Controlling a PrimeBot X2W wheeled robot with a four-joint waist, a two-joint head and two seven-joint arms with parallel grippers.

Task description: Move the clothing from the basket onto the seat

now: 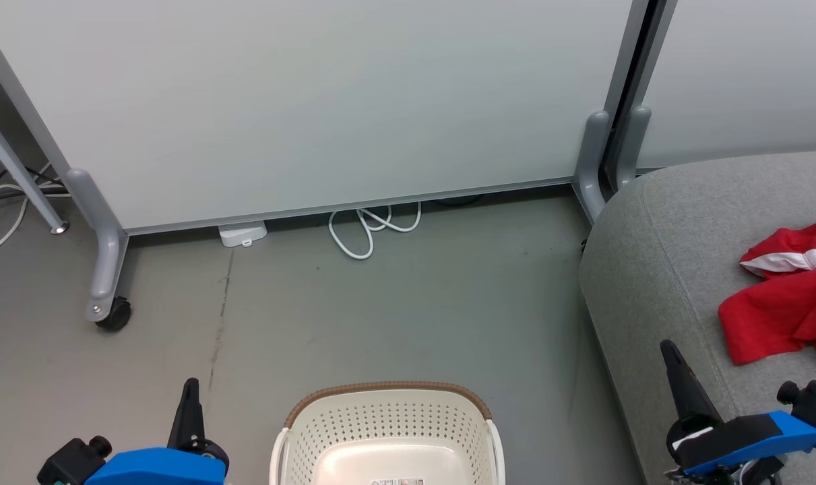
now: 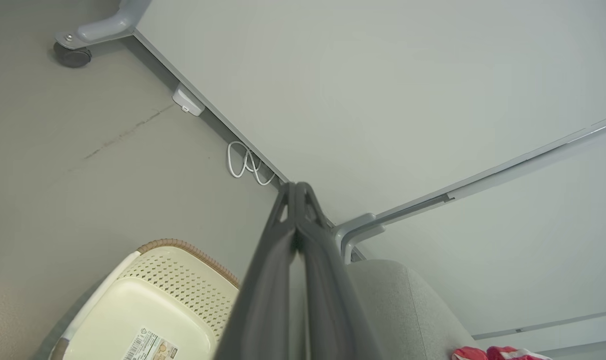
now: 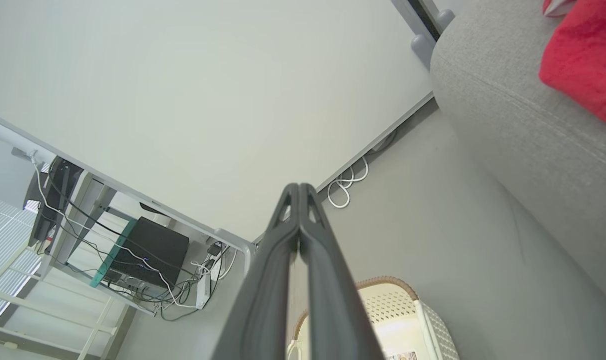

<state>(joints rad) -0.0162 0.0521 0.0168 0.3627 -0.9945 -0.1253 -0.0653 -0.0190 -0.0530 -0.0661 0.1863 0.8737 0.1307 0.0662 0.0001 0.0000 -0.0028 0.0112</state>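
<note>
The cream basket [image 1: 387,431] with a brown rim band stands on the floor at the bottom centre; the part of its inside that I can see holds no fabric. Red clothing [image 1: 788,296] with white trim lies on the grey seat [image 1: 657,256] at the right. My left gripper [image 1: 191,394] is shut and holds nothing, to the left of the basket. My right gripper [image 1: 670,353] is shut, holds nothing, and hangs over the seat's front edge. The left wrist view shows shut fingertips [image 2: 296,189], the basket [image 2: 147,305], the seat [image 2: 403,305] and a bit of the clothing [image 2: 498,354]. The right wrist view shows shut fingertips [image 3: 298,190], the clothing [image 3: 585,65] and the basket [image 3: 408,315].
A white partition panel [image 1: 327,101] on grey wheeled legs [image 1: 108,269] stands behind the basket, with a white cable loop [image 1: 370,232] and a small white box [image 1: 242,234] at its foot. A desk with a computer and cables [image 3: 147,260] stands beyond.
</note>
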